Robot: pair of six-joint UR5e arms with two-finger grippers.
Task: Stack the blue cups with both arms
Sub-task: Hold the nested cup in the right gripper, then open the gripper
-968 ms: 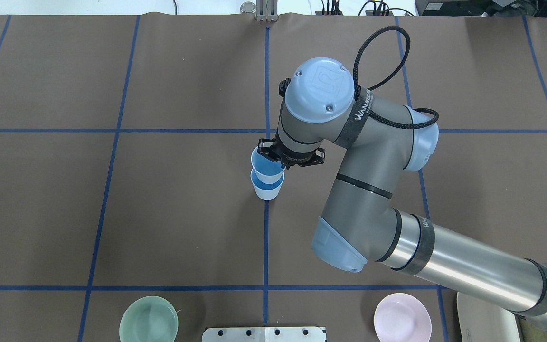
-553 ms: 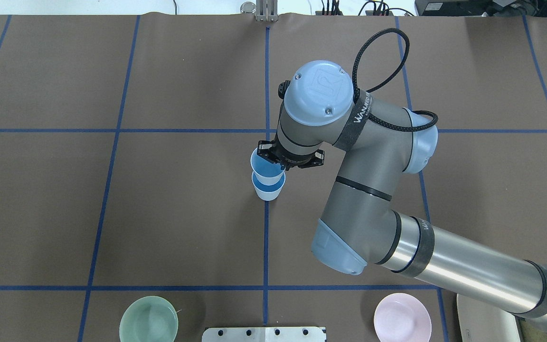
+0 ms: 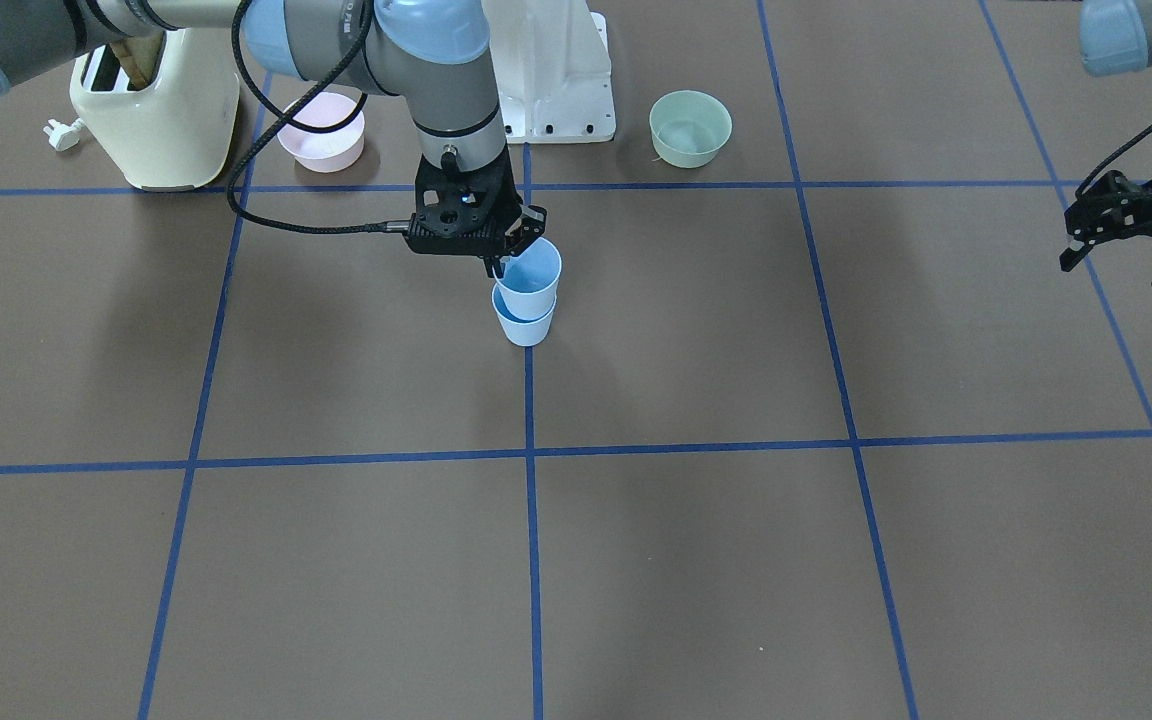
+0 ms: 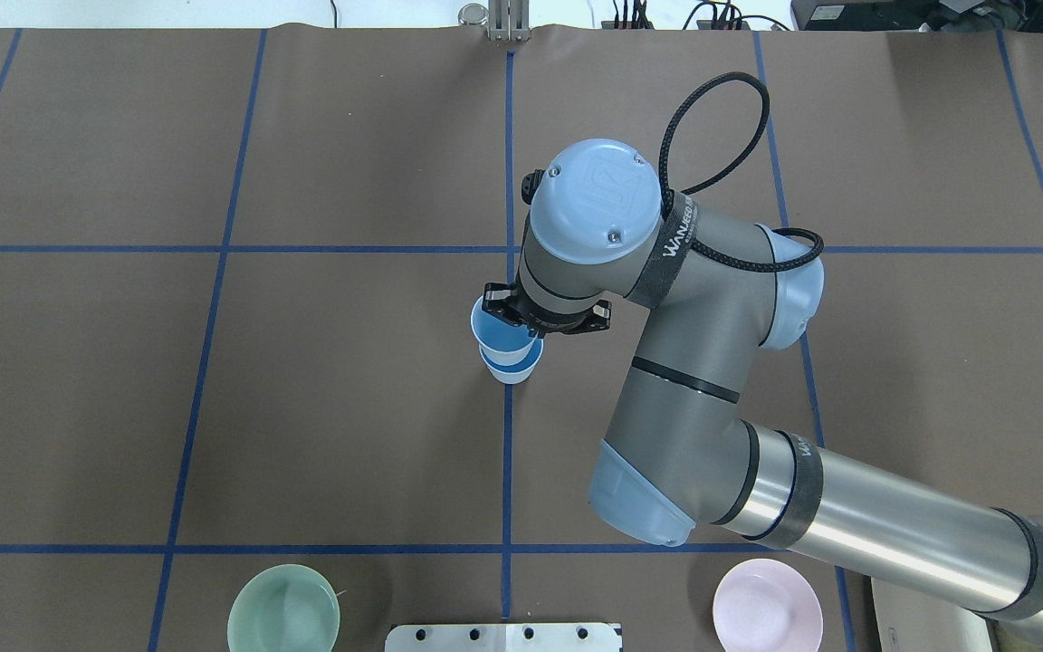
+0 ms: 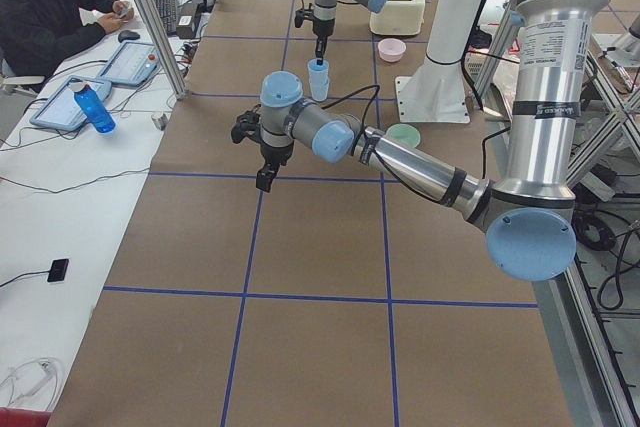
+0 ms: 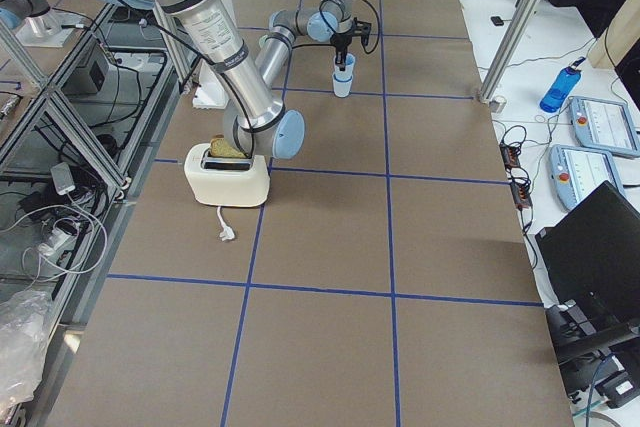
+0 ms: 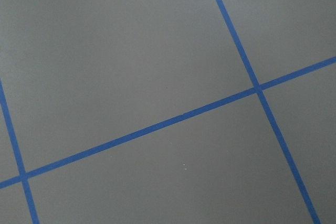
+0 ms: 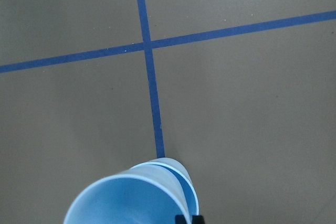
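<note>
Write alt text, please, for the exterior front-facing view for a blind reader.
The right gripper grips the rim of the upper blue cup, partly nested in the lower blue cup on the table. The left gripper hangs open at the view's right edge.

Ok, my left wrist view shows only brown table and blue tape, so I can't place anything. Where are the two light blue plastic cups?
Observer: One small light blue plastic cup stands on the centre blue tape line. The second light blue plastic cup has its base inside the first, with much of its wall above that rim.
Operator: Is anything holding it?
Observer: The right gripper is shut on the second cup's rim.
Operator: And my left gripper?
Observer: The left gripper is open and empty, hanging well off to the side of the cups.
</note>
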